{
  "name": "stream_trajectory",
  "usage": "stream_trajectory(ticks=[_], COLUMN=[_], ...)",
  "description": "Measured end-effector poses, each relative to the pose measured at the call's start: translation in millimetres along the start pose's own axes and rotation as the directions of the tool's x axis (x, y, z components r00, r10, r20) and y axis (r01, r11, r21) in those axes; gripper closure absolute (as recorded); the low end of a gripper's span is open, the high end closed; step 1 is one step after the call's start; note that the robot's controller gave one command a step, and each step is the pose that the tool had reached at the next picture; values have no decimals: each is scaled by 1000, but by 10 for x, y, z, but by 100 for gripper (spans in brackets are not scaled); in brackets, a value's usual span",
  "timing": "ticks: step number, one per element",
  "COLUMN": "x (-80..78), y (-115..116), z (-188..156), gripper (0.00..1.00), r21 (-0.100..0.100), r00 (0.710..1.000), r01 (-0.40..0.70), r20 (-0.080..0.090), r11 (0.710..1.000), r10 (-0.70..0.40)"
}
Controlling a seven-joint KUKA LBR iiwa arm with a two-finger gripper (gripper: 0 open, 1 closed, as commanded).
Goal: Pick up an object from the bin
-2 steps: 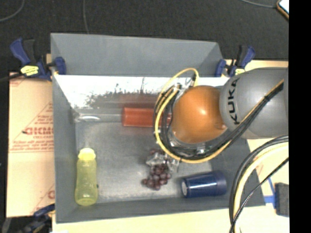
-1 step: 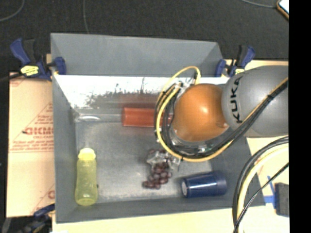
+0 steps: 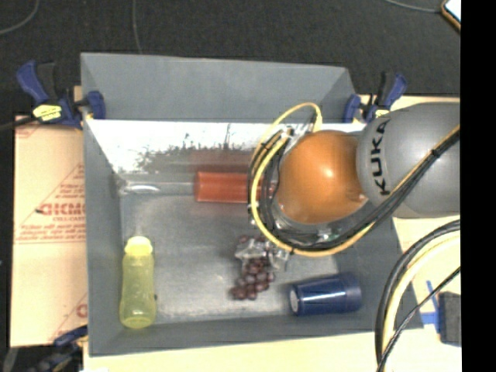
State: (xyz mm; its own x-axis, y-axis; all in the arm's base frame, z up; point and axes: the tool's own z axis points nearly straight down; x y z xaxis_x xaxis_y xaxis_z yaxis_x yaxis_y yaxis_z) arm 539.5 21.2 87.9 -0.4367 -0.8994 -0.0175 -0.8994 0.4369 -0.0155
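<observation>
**entry: dark grape bunch beneath the gripper, nothing lifted yet**

item 1. what looks like a small bunch of dark purple grapes point(image 3: 252, 279) is recorded on the floor of the grey bin point(image 3: 209, 80), right of centre and towards the near wall. it lies loose, apart from every other thing in the bin. its upper end is met or overlapped by the gripper point(image 3: 261, 250), which is seen directly above it as a small cluster of pale metal parts. whether contact is made cannot be told.

item 2. the gripper is largely covered from above by the arm's orange cover point(image 3: 318, 178) and by the looped yellow and black cables point(image 3: 267, 157). whether it is open or closed cannot be told, and nothing can be confirmed as held.

item 3. a dark blue cylinder point(image 3: 325, 295) is listed lying on its side just right of the grapes, near the front wall and not touching them.

item 4. a red cylinder point(image 3: 221, 186) is noted lying on its side towards the back wall, with its right end hidden behind the cables. a clear length seems to extend from its left end, but this is hard to make out.

item 5. a pale yellow bottle point(image 3: 138, 284) is noted lying in the near left corner, well apart from the gripper.

progress: the task is judged to be at the approach or grasp stage. no thing is seen raised clear of the floor. a secure closing on the bunch, if not yet made, and the lift out of the bin are judged to be left.
</observation>
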Motion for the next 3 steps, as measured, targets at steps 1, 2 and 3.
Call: stream_trajectory(ticks=[1,2,3], x=[7,-6,-18], y=[25,2,-19], z=[-244,-646,-1060], gripper=[100,100,100], r21=[-12,-7,-2], r00=[1000,1000,1000], r01=[-1,0,-1], r20=[-6,-4,-2], r11=[1000,1000,1000], r10=[1,0,1])
